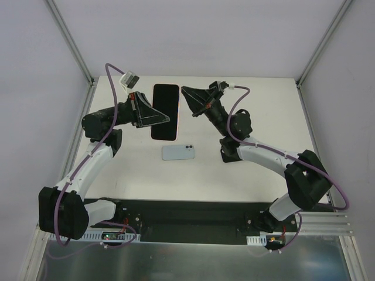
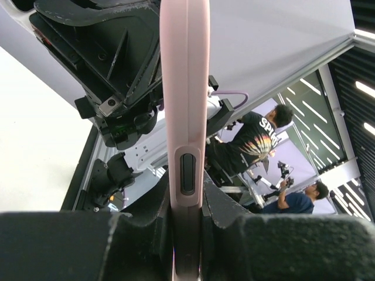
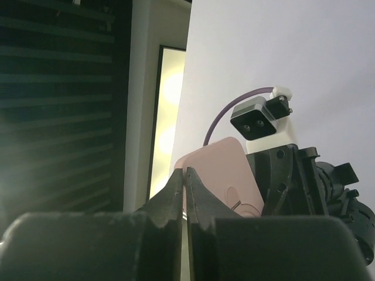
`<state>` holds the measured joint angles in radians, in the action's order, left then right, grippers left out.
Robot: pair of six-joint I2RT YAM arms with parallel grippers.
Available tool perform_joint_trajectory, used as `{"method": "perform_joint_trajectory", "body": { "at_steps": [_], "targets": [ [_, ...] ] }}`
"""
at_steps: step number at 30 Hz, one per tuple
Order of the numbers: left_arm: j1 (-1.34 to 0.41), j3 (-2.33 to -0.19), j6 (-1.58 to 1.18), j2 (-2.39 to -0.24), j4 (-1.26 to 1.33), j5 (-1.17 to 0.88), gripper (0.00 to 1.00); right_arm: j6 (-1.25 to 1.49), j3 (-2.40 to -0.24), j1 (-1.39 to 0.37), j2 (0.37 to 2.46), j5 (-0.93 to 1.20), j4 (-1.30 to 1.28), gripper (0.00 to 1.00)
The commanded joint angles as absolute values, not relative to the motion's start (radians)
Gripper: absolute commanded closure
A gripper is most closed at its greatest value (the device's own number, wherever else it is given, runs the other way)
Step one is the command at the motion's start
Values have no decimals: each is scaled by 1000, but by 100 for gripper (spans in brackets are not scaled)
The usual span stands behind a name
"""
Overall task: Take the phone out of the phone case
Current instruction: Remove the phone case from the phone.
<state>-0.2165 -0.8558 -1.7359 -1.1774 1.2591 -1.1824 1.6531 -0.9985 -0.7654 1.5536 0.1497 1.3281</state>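
Left gripper (image 1: 164, 119): fingers closed on the phone case (image 1: 165, 105), pinching one long edge so that the case is carried clear of the table (image 1: 258, 117) with its dark face toward the overhead camera. In the left wrist view the pink edge runs straight out from between the pads, with the side button (image 2: 187, 174) just beyond the fingertips. Right gripper (image 1: 186, 92): fingers pressed together with nothing between them, tips just beside the far corner of the case, on the side opposite the left fingers (contact cannot be confirmed from any view). Other phone: a pale blue handset lies flat on the table, back and lens up, on the arm-base side of both sets of fingertips, well apart from them and held by neither. Assessment: the separation is not yet done. The dark face within the pink rim is the screen of a phone still in the case. Handling: the case looks light, soft and flexible, but holds a rigid phone, so an edge pinch may let it twist, and a hold nearer the middle of a long side would be steadier. The phone on the table is judged rigid, heavier, smooth and breakable. As it lies flat, it is best taken across its two long edges, not by its faces.
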Motion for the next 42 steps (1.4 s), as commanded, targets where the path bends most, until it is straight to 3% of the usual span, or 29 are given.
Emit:
{"method": "perform_joint_trajectory", "body": {
  "at_steps": [1, 6, 10, 13, 15, 16, 20, 23, 28, 42],
  "targets": [
    [-253, -925, -1730, -1134, 1683, -1278, 100, 1638, -982, -787, 1556, 155, 1493, 99],
    [-253, -925, -1741, -1137, 1674, -1278, 100, 1456, -940, -756, 1482, 244, 1321, 99],
    [-253, -911, -1740, -1135, 1674, -1278, 100, 1310, -882, -706, 1373, 278, 1120, 81],
    [-253, -913, -1741, -1135, 1669, -1278, 100, 1128, -887, -675, 1246, 285, 851, 74],
    [-253, -916, -1741, -1134, 1667, -1278, 100, 1008, -951, -673, 1140, 247, 515, 72],
    [-253, -917, -1741, -1132, 1664, -1279, 100, 842, -988, -678, 1108, 220, 227, 72],
    [-253, -919, -1740, -1132, 1661, -1284, 100, 576, -1172, -718, 978, -32, -136, 62],
    [-253, -908, -1733, -1137, 1661, -1281, 100, 455, -1247, -736, 968, -45, -260, 53],
    [-253, -899, -1733, -1149, 1661, -1287, 100, 325, -1462, -830, 1070, -75, -408, 51],
    [-253, -885, -1723, -1138, 1643, -1296, 100, 256, -1626, -890, 1203, -81, -431, 50]
  ]
}}
